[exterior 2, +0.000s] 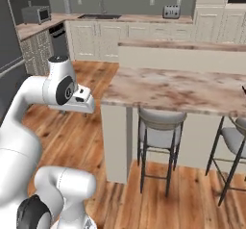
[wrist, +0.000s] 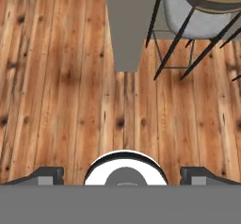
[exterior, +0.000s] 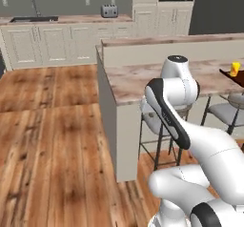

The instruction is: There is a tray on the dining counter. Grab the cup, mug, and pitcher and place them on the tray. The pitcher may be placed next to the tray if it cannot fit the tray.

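A: State the step in hand.

B: Approach, by my reading. The arm is folded near the base, beside the near left end of the table (exterior: 143, 78). The fingers (wrist: 121, 175) are spread wide and hold nothing; in the hand view they point down at the wooden floor (wrist: 61, 91), with a stool (wrist: 207, 11) at the far right.

A: Where are the task items?

B: The cup (exterior: 235, 68), a small yellow tumbler, stands at the far right edge of the left base view, on or just beside the dark tray (exterior: 234, 77). Which of the two cannot be told, since only a corner of the tray is in frame. The mug and the pitcher cannot be located from here.

A: What does the next move call for?

B: Most likely the base must travel right along the table until the tray end comes within reach. The arm then has to rise from its floor-facing pose to table height. The stools (exterior 2: 161, 122) under the overhang stand close to the base's path, so clearance there matters.

A: Contents of the containers?

B: Too small to tell for the cup. The visible part of the tray shows nothing else.
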Controlling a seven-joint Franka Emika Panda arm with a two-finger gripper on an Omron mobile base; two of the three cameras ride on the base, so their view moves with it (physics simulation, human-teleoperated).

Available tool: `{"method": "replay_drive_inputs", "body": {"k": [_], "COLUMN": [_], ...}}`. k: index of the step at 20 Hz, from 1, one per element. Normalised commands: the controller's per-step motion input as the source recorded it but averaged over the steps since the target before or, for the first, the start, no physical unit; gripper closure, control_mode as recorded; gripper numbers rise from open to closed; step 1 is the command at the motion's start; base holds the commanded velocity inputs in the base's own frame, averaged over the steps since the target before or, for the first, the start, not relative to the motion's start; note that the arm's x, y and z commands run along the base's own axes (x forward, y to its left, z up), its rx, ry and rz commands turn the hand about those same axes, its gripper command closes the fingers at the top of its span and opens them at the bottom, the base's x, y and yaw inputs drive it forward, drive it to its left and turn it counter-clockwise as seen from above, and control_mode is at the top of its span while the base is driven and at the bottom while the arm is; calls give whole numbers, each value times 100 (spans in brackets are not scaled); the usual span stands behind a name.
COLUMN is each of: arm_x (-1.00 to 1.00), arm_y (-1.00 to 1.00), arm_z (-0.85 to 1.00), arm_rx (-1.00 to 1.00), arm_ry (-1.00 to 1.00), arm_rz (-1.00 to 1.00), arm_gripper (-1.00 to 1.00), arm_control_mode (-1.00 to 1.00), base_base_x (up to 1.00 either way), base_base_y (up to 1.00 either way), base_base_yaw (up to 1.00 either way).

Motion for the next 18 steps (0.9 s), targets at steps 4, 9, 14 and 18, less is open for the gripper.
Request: {"method": "replay_drive_inputs", "body": {"k": [4,9,14,18], "arm_x": [0,0,0,0], "arm_y": [0,0,0,0], "arm_z": [0,0,0,0], "arm_rx": [0,0,0,0], "arm_ry": [0,0,0,0], "arm_rz": [0,0,0,0], "arm_gripper": [-100,-100,-100,-100], "arm_control_mode": [100,100,100,100], "base_base_x": [24,40,71,100], "base_base_y": [100,100,100,91], "base_base_yaw": [0,0,0,-3]}}
